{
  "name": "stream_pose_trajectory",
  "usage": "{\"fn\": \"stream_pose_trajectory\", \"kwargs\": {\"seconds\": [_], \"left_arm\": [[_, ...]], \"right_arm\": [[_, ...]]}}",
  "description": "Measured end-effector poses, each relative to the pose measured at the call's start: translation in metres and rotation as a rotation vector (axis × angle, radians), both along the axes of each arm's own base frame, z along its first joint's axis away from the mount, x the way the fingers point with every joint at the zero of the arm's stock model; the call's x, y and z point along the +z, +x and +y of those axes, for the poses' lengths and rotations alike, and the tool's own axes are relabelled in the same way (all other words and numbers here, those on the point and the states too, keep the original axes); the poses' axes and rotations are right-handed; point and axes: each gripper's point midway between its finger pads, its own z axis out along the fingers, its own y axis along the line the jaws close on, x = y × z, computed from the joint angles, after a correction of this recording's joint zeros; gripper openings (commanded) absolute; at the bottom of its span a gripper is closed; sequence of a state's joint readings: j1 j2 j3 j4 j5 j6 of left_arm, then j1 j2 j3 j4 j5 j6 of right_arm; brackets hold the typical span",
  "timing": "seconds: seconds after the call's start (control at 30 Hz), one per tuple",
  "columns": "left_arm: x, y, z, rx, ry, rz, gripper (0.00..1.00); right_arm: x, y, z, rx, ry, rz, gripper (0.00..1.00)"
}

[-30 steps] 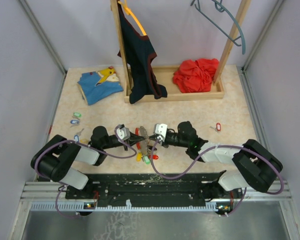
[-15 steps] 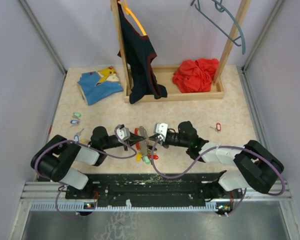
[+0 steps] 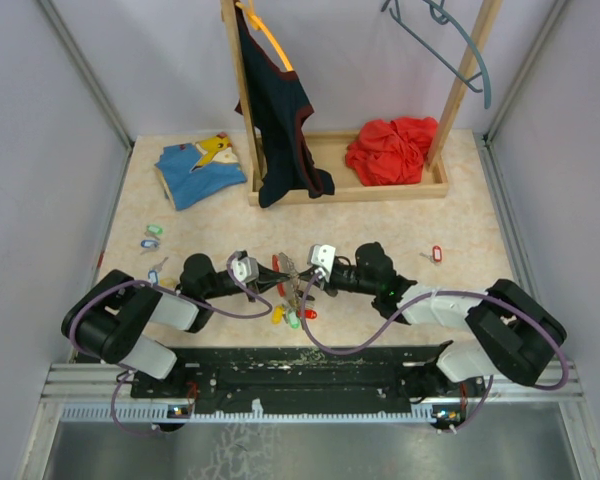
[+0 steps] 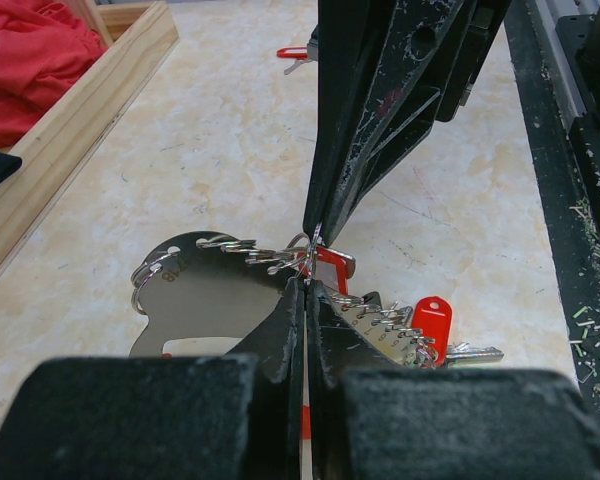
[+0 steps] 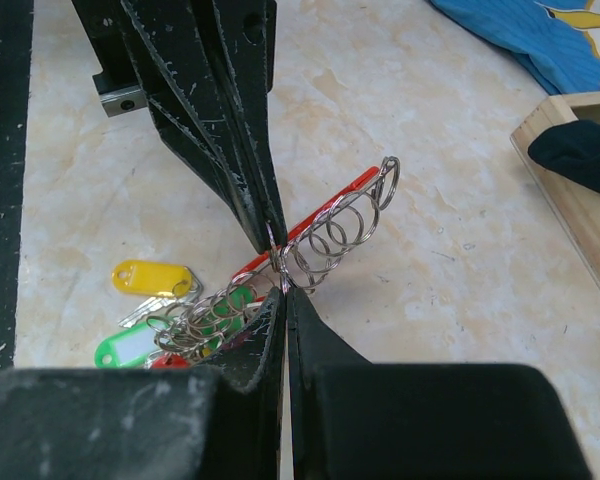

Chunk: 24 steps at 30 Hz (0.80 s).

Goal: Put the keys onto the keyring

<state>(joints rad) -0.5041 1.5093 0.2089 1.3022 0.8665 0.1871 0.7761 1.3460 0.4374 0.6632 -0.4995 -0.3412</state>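
Keyring [image 5: 342, 222], raised between opposed tips; left hand [image 4: 307, 292] and right hand [image 5: 283, 292] each clamped shut on it, steadying rings for threading keys [image 5: 152, 277].

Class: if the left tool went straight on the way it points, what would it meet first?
Probably the keyring, whose wire loops sit right at the left tool; just beyond it, the right tool, facing tip to tip. Depth is unclear.

No legible text, labels or numbers in any view. Only candidate is a faint stamped mark on the silver plate [image 4: 215, 300], 9 o'clock end by the rings, too small to read
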Motion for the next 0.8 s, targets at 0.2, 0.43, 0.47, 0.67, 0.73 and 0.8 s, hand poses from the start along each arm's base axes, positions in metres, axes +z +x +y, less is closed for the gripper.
{"fn": "stream_pose_trajectory", "kwargs": {"seconds": [0.2,0.43,0.47,0.67,0.73,0.8], "left_arm": [[0.0001,-0.0003,-0.0001,-0.002,0.000,0.000,0.00],[0.0000,-0.0003,-0.0001,-0.002,0.000,0.000,0.00],[0.0000,-0.0002,-0.0001,-0.001,0.000,0.000,0.00],[0.0000,-0.0001,0.0000,-0.001,0.000,0.000,0.00],[0.0000,-0.0002,-0.0001,-0.001,0.000,0.000,0.00],[0.0000,-0.0002,-0.0001,-0.001,0.000,0.000,0.00]], "right_arm": [[0.0001,0.0009,-0.0003,-0.007,0.001,0.003,0.00],[0.0003,0.0008,-0.0002,-0.006,0.002,0.003,0.00],[0.0003,0.0007,-0.0002,-0.005,0.002,0.003,0.00],[0.0006,0.0001,-0.0005,0.000,0.007,0.012,0.00],[0.0007,-0.0006,-0.0003,0.005,0.008,0.014,0.00],[0.0008,-0.0012,0.0000,0.008,0.009,0.014,0.00]]}}
